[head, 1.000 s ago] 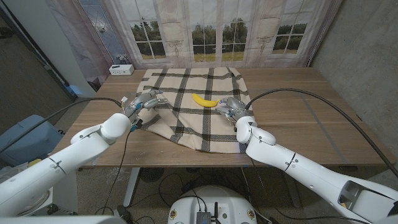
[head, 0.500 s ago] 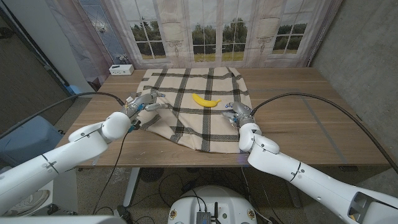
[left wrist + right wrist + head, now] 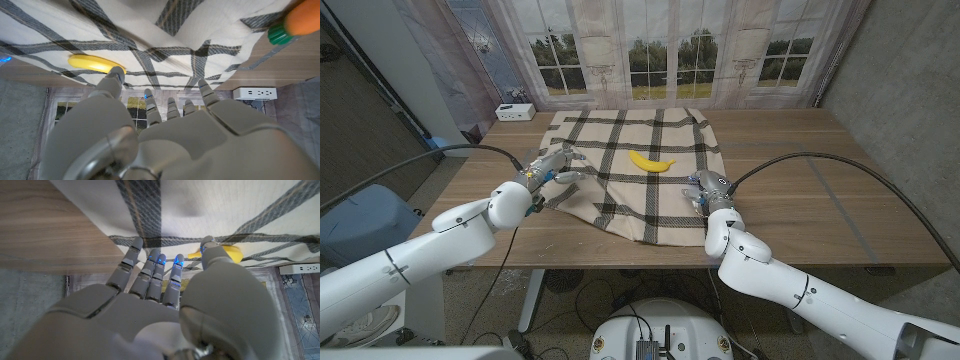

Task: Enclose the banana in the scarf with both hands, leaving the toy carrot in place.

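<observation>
Wooden worktop [image 3: 800,215] carries a checked scarf [image 3: 635,185] spread out, the yellow banana [image 3: 651,161] lying on it between both hands. Left robot hand [image 3: 552,165] and right robot hand [image 3: 707,187] hover at the scarf's edges, fingers spread, grasping nothing. Toy carrot [image 3: 300,20] lies beside the left robot hand.

Glossy white rounded arm shells, black cables looping to each wrist, grey metallic left robot hand [image 3: 549,165], right robot hand [image 3: 706,189], blue-lit fingertips [image 3: 159,258]
</observation>
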### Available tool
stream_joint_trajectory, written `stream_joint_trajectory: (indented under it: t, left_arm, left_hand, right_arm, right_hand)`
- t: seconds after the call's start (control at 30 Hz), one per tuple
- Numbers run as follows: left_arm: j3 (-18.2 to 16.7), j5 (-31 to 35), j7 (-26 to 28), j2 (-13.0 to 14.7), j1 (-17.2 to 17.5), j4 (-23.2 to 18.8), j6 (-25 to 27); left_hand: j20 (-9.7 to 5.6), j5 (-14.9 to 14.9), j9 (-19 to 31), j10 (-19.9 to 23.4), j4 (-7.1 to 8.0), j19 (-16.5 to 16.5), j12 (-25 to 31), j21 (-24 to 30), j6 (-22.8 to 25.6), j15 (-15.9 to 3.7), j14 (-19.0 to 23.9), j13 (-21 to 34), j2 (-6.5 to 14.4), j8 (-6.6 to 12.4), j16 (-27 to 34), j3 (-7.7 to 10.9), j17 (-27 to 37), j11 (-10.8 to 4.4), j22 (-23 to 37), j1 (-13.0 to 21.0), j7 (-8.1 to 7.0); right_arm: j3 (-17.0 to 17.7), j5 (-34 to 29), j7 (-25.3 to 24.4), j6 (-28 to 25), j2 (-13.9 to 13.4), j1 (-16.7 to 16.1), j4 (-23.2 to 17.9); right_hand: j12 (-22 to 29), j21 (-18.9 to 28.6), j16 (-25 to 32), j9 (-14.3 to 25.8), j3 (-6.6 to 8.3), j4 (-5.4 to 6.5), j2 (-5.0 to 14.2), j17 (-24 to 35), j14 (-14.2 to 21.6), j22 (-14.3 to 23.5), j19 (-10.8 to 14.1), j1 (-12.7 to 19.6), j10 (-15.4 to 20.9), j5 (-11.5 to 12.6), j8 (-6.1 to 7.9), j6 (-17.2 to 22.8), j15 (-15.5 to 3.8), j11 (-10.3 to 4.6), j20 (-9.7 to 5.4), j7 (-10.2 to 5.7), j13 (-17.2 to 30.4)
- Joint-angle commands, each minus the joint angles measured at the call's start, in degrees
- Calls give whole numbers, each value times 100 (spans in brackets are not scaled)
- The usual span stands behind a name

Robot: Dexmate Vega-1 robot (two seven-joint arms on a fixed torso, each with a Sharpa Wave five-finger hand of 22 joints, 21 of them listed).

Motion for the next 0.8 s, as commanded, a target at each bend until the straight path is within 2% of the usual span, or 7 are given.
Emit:
stream_joint_trajectory:
  t: [0.03,0.2,0.27,0.3,0.4,0.63,0.8]
  left_arm:
    - [51,323,-35,75,26,-104,123]
    - [26,331,-68,79,44,-65,36]
    - [15,336,-73,83,54,-42,-18]
    - [10,340,-76,80,57,-41,-22]
    - [24,386,-111,89,44,-27,-50]
    - [35,411,-164,51,36,30,-140]
    - [79,445,-233,13,-13,86,-221]
  left_hand:
    - [20,48,13,-7,9,40,-9,-35,67,-66,-49,19,-18,-10,-19,-35,7,-42,3,106,-10]
    - [8,52,15,-28,16,42,-25,-44,45,-88,-74,20,-40,-36,-22,-50,6,-40,4,158,-5]
    - [1,54,16,-39,19,38,-31,-48,35,-96,-86,20,-46,-46,-24,-55,6,-45,4,173,2]
    - [-7,54,16,-43,22,36,-35,-51,28,-97,-89,20,-50,-53,-24,-60,6,-58,4,184,5]
    - [-7,55,17,-47,33,34,-39,-56,22,-91,-108,20,-50,-65,-27,-68,6,-44,5,200,28]
    - [-14,55,20,-57,63,34,-50,-67,36,-92,-136,20,-44,-89,-26,-92,5,-39,6,232,50]
    - [-19,54,21,-59,88,35,-55,-73,44,-94,-161,21,-38,-109,-29,-114,5,-41,7,235,62]
  right_arm:
    - [-692,-245,48,-1119,-196,271,-484]
    - [-1017,-193,51,-1613,-243,483,-643]
    - [-1111,-266,232,-1680,-333,531,-764]
    - [-1101,-375,330,-1680,-319,510,-754]
    - [-1075,-1445,1316,-1680,-304,318,-817]
    - [-909,-4436,3874,-1680,-10,-220,-620]
    - [-840,-5628,4897,-1680,108,-449,-548]
  right_hand:
    - [-40,-15,-24,4,55,-62,-6,-14,-44,7,61,192,-6,71,-5,-13,-488,-108,-45,-76,16]
    - [-65,-24,-47,6,96,-92,-39,-27,-106,6,61,313,-48,117,-31,-61,-531,-162,-75,-132,21]
    - [-85,-40,-39,8,114,-56,-70,-26,-123,5,54,353,-67,172,-44,-85,-536,-388,-82,-181,26]
    - [-90,-49,-55,8,115,-51,-82,-26,-168,5,39,359,-74,183,-57,-115,-525,-404,-76,-189,27]
    - [-148,-66,-61,10,113,-11,-102,-15,-232,5,20,341,-203,216,-102,-239,-495,-409,-78,-203,30]
    - [-159,-73,-54,11,119,8,-98,-6,-250,6,17,337,-224,237,-103,-257,-487,-415,-83,-200,33]
    - [-164,-81,-48,13,175,-9,-46,0,-266,6,14,426,-229,269,-97,-258,-498,-443,-91,-212,35]
